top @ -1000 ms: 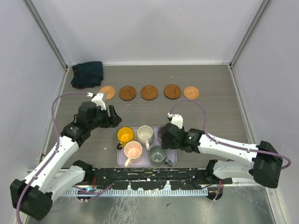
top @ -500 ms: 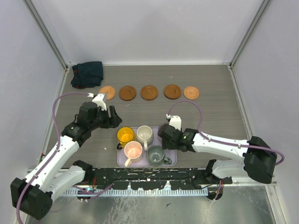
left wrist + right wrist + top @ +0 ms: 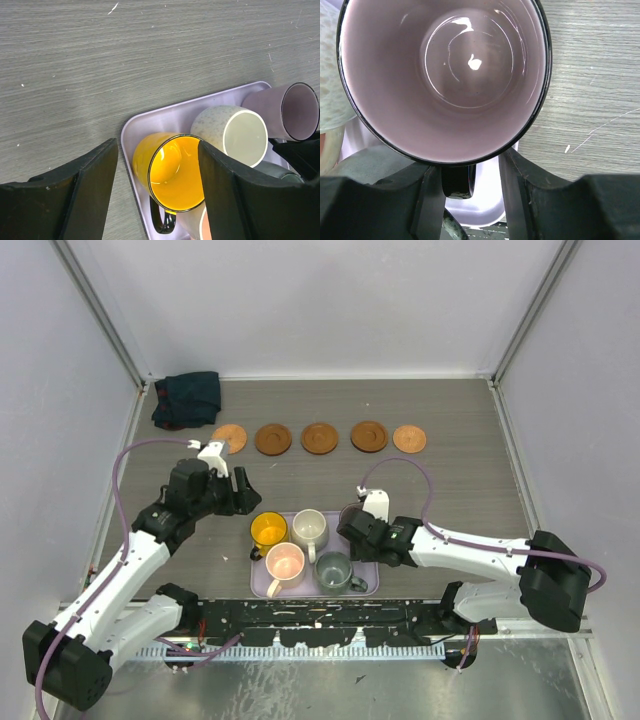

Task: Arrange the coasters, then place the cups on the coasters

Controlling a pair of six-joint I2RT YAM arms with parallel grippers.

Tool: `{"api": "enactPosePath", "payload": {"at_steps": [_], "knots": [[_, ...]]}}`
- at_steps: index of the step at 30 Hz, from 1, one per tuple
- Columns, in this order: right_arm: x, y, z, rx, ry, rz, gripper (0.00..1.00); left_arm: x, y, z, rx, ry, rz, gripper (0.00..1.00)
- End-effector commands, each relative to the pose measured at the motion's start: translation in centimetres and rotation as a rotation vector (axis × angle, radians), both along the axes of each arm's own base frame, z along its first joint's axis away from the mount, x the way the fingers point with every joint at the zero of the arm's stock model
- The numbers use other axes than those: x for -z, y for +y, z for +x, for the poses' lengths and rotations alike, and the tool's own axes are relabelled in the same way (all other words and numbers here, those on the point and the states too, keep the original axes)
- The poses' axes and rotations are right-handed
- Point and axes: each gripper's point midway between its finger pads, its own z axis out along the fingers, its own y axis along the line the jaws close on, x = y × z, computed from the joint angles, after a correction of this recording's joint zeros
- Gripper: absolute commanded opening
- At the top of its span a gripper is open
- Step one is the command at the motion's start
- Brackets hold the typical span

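Just beside purple cup [image 3: 292,111]: cream cup [image 3: 235,135]

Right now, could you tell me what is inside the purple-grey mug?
The purple-grey mug is empty: bare glossy bottom, light glints. Nothing covers its inside; the far rim is cropped.

In the top view we are looking down from high over the near edge of the table [image 3: 480,440], taking in all of it. The left wrist camera is facing down, fairly close over the tray [image 3: 137,127]. The right one is staring from very near into the purple cup [image 3: 450,75]. All 3 views are sharing the tray.
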Motion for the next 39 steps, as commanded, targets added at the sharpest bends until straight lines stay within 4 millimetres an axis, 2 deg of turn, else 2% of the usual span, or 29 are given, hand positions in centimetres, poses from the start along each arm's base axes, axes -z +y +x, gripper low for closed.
{"api": "enactPosePath", "payload": {"at_steps": [1, 8, 17, 20, 25, 32, 35, 39], "knots": [[-0.4, 0.0, 1.0, 0.049, -0.053, 0.012, 0.48, -1.1, -0.3, 0.7, -0.009, -0.051, -0.024, 0.66], [0.4, 0.0, 1.1, 0.069, -0.053, 0.008, 0.47, -1.3, -0.2, 0.7, -0.013, -0.063, -0.026, 0.67], [0.4, -0.1, 1.6, 0.090, -0.081, 0.007, 0.37, -1.3, -0.2, 0.6, -0.017, -0.066, -0.028, 0.67], [0.4, -0.1, 1.8, 0.089, -0.087, 0.006, 0.29, -1.3, -0.1, 0.6, -0.019, -0.067, -0.030, 0.67], [0.8, -0.1, 1.7, 0.077, -0.079, -0.014, 0.02, -1.2, -0.1, 0.6, -0.022, -0.069, -0.030, 0.68], [0.6, -0.2, 2.0, 0.049, -0.096, -0.044, 0.01, -1.0, 0.1, 0.4, -0.030, -0.069, -0.031, 0.68], [-0.4, -0.5, 2.9, 0.039, -0.148, -0.074, 0.01, -1.2, 0.2, 0.4, -0.035, -0.078, -0.033, 0.68], [-2.8, -0.4, 4.5, 0.038, -0.238, -0.095, 0.01, -2.1, 0.3, 0.4, -0.039, -0.103, -0.041, 0.68]]}}
